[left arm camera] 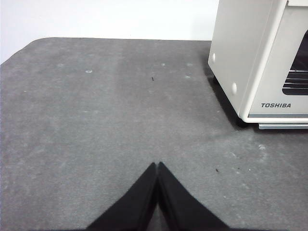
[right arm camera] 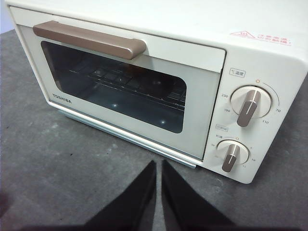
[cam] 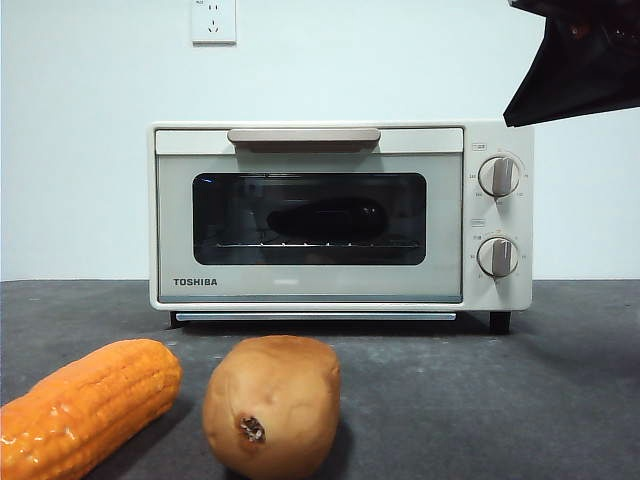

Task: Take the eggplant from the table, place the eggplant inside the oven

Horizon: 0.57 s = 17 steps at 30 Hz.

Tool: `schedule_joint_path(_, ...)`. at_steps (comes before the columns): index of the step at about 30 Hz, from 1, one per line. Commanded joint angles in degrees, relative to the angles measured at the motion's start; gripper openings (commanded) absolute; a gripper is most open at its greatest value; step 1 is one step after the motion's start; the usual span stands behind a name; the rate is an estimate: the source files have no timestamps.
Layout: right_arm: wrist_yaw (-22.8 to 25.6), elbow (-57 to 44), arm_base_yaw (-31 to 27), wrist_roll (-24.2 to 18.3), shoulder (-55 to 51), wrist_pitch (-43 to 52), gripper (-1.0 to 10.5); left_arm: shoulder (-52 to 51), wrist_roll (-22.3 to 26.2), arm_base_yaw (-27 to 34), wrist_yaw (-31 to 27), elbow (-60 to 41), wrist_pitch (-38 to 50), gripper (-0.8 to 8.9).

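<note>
At the bottom of the front view lie 1 corn cob at lower left and 1 pear at lower centre, both on the table. Behind them, mid-frame, stands 1 oven with its door shut, 1 handle and 2 knobs. The 1 eggplant lies inside on the rack, dim behind the glass. The right gripper, jaws nearly together and empty, hangs before the oven, upper right in the front view. The left gripper, jaws pressed together and empty, hovers over bare table.
</note>
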Motion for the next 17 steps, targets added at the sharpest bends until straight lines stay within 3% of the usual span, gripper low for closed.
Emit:
schedule_joint_path(1,0.2,0.1,0.3,0.1,0.3,0.6,0.1,-0.1,0.7,0.1,-0.1,-1.2,-0.6,0.04)
schedule_joint_path(12,0.8,0.1,0.3,-0.5,-2.4,-0.3,0.1,-0.1,0.7,0.1,0.0,-1.2,-0.6,0.04)
schedule_joint_path(17,6.0,-0.3,-3.8,-11.1,-14.4,-0.8,0.1,-0.1,0.7,0.1,-0.1,-1.2,-0.6,0.04)
